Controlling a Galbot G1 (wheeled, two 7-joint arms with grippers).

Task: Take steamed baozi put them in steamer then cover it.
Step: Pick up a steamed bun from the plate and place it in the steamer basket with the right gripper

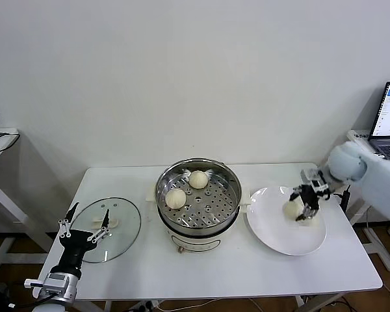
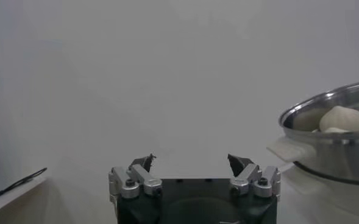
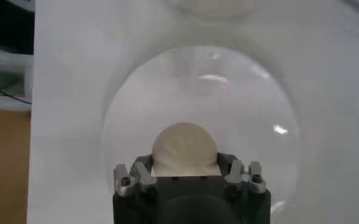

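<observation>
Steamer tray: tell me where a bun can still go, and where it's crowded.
In the steamer, two buns crowd the tray's far and left parts. The near and right stretch, between those buns and the rim facing the plate, is bare. The right gripper has its jaws around a third bun over the plate.

A white table fills the lower half of the head view. Directly on it, at centre, stands the steamer on its white base. At lower left lies a round glass lid (flat, close to the table's left edge). At right of centre sits a white plate, just beside the steamer.
</observation>
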